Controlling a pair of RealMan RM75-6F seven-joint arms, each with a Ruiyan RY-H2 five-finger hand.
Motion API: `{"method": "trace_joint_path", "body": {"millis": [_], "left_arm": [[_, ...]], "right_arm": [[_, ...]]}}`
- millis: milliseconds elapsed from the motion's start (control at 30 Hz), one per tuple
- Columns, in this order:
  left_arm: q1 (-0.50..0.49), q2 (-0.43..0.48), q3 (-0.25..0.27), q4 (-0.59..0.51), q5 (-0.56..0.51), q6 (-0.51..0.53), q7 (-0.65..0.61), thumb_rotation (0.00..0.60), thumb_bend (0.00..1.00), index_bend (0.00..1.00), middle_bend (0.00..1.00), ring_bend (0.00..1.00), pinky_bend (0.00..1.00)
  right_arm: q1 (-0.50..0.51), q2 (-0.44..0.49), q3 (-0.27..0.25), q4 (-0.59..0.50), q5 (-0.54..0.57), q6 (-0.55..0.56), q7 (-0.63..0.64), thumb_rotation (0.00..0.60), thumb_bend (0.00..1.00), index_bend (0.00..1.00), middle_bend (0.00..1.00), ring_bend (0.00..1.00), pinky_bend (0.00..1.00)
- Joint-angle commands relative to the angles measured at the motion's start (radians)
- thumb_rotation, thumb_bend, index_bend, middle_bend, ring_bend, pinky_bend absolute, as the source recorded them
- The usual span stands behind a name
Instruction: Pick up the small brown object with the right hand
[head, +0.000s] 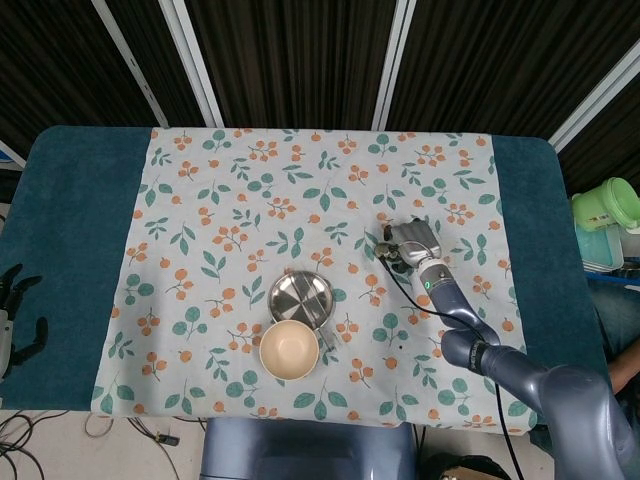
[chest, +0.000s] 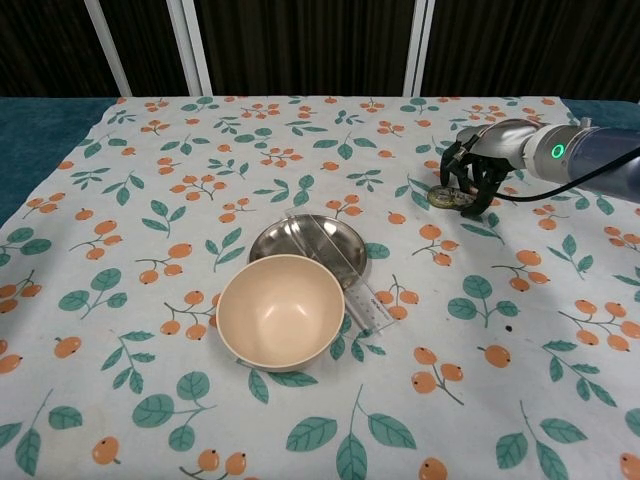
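Note:
The small brown object (chest: 443, 197) lies on the floral cloth at the right, with most of it showing in the chest view. My right hand (chest: 472, 176) is curled down over it, and the fingers wrap its sides and pinch it against the cloth. From the head view the object is still partly visible at the right hand's fingertips. My left hand (head: 16, 312) hangs off the table's left edge with its fingers apart and holds nothing.
A steel plate (chest: 308, 240) sits mid-table with a beige bowl (chest: 281, 310) overlapping its near edge and a clear ruler (chest: 366, 305) lying across the plate. A green cup (head: 607, 203) stands off the table to the right. A black cable (chest: 530, 187) trails from the right wrist.

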Motion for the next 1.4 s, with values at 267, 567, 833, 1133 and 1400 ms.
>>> {"method": "trace_joint_path", "body": {"millis": [267, 567, 833, 1133, 1400], "left_arm": [[0.000, 0.002, -0.001, -0.002, -0.004, -0.003, -0.007, 0.600, 0.50, 0.17, 0.04, 0.05, 0.00], [-0.001, 0.005, -0.002, -0.006, -0.009, -0.007, -0.009, 0.600, 0.50, 0.17, 0.04, 0.05, 0.00], [-0.001, 0.007, -0.002, -0.008, -0.012, -0.008, -0.010, 0.600, 0.50, 0.17, 0.04, 0.05, 0.00], [-0.003, 0.006, 0.003, -0.009, -0.008, -0.011, -0.005, 0.600, 0.50, 0.17, 0.04, 0.05, 0.00], [0.000, 0.002, 0.007, -0.009, 0.003, -0.002, 0.002, 0.600, 0.50, 0.17, 0.04, 0.05, 0.00]], "right_arm": [[-0.003, 0.005, 0.004, -0.042, 0.026, -0.003, -0.020, 0.600, 0.33, 0.40, 0.53, 0.49, 0.29], [-0.011, 0.032, 0.021, -0.115, 0.059, 0.021, -0.025, 0.600, 0.45, 0.51, 0.61, 0.57, 0.34], [-0.032, 0.103, 0.046, -0.221, 0.096, 0.028, 0.011, 0.600, 0.45, 0.52, 0.60, 0.57, 0.34], [-0.165, 0.351, 0.170, -0.541, 0.124, -0.035, 0.307, 0.600, 0.45, 0.52, 0.59, 0.57, 0.34], [-0.297, 0.500, 0.268, -0.686, -0.053, -0.072, 0.576, 0.600, 0.45, 0.52, 0.59, 0.57, 0.34]]}}
